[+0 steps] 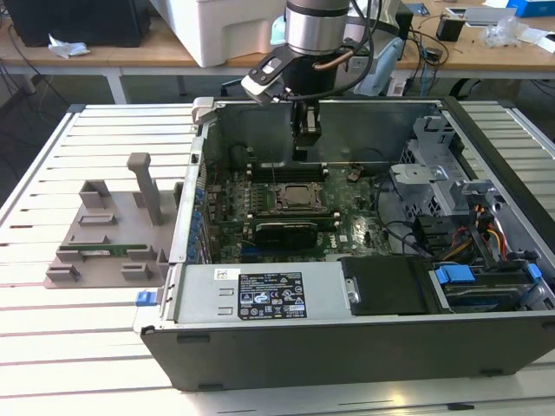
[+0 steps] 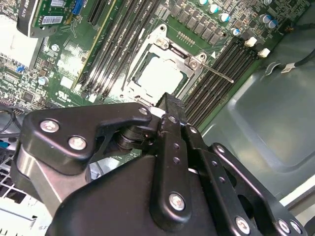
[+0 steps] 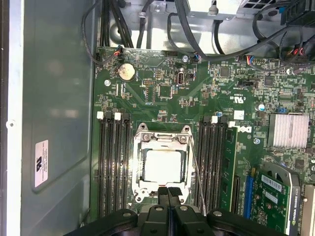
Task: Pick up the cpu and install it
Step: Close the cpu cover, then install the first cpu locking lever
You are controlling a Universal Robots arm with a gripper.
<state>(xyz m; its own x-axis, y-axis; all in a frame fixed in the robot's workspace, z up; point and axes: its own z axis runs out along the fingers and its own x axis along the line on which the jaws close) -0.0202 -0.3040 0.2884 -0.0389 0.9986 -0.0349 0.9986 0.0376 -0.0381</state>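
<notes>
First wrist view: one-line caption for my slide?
Closed hand poised above the cpu seated in the motherboard socket.

— Arm? Comes down from the top of the exterior view, silver wrist section upright, cable looped beside it.

— End effector [image 1: 305, 146]? Hangs straight below the wrist, black, pointing down.

— Fingers? Pressed together, tip to tip, in the first wrist view [image 3: 169, 192]; no gap between them, nothing gripped.

— From the second wrist view? Black linkage bars with silver bolts, folded inward, narrowing to a closed tip [image 2: 170, 101].

— Tilt? None apparent; vertical in the exterior view.
</notes>
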